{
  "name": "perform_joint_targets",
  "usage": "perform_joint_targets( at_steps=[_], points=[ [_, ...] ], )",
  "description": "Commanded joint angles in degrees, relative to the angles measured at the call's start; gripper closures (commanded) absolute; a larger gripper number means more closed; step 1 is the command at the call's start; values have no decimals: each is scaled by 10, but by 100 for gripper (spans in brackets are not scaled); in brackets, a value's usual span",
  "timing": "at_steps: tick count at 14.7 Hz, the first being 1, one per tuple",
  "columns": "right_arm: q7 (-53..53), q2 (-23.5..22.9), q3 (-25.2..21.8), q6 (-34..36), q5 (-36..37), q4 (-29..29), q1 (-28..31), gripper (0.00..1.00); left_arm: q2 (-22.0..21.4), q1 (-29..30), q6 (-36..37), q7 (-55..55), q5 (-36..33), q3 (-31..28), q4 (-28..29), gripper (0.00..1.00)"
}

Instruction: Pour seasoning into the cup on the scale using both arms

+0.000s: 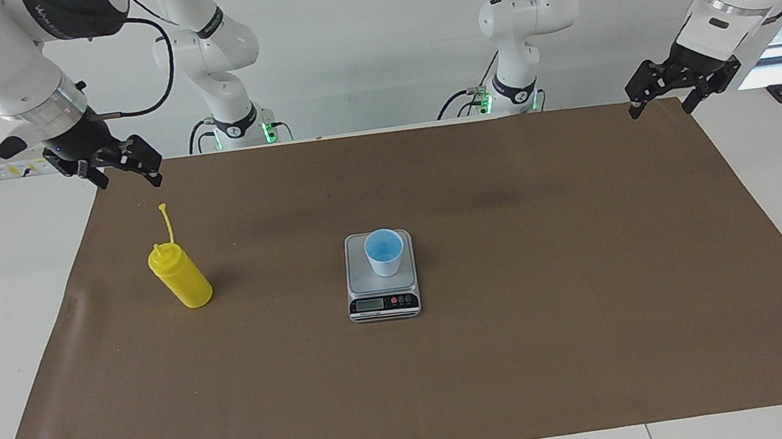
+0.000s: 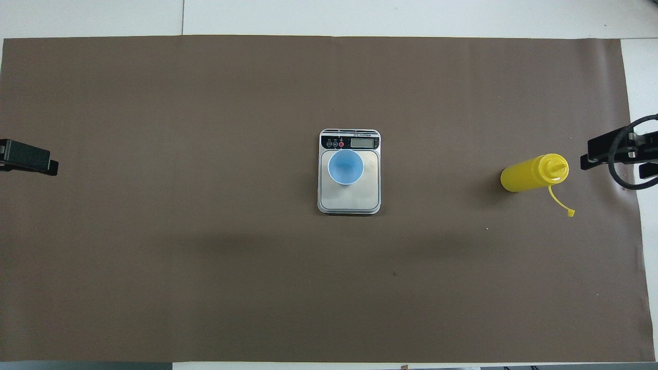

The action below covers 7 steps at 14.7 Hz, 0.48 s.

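Note:
The yellow seasoning bottle [image 1: 179, 277] stands upright on the brown mat toward the right arm's end, its cap strap [image 1: 167, 223] sticking up; it also shows in the overhead view [image 2: 533, 173]. The light blue cup [image 1: 384, 251] stands on the steel platform of the scale [image 1: 384, 302] at mid-table, and both show in the overhead view: cup [image 2: 346, 167], scale [image 2: 349, 203]. My right gripper [image 1: 127, 176] is open and empty, raised over the mat's edge beside the bottle, apart from it. My left gripper [image 1: 661, 108] is open and empty and waits over the mat's side edge at the left arm's end.
A brown mat [image 1: 527, 352] covers most of the white table [image 1: 12, 296]. Two more white arm bases [image 1: 233, 119] stand at the robots' edge. The scale's display faces away from the robots.

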<state>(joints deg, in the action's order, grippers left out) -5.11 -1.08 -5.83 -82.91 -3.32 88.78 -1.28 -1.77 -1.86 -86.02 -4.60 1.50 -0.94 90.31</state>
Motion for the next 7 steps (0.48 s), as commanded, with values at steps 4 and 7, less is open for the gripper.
perform_joint_targets(
  at_steps=[4,7],
  points=[
    [18,16,-5,-51,30,31,-15,0,-9,5,5,-7,7,1,8,0],
    [19,15,-4,-52,30,30,-14,0,-9,5,5,-7,7,1,8,0]
  ],
)
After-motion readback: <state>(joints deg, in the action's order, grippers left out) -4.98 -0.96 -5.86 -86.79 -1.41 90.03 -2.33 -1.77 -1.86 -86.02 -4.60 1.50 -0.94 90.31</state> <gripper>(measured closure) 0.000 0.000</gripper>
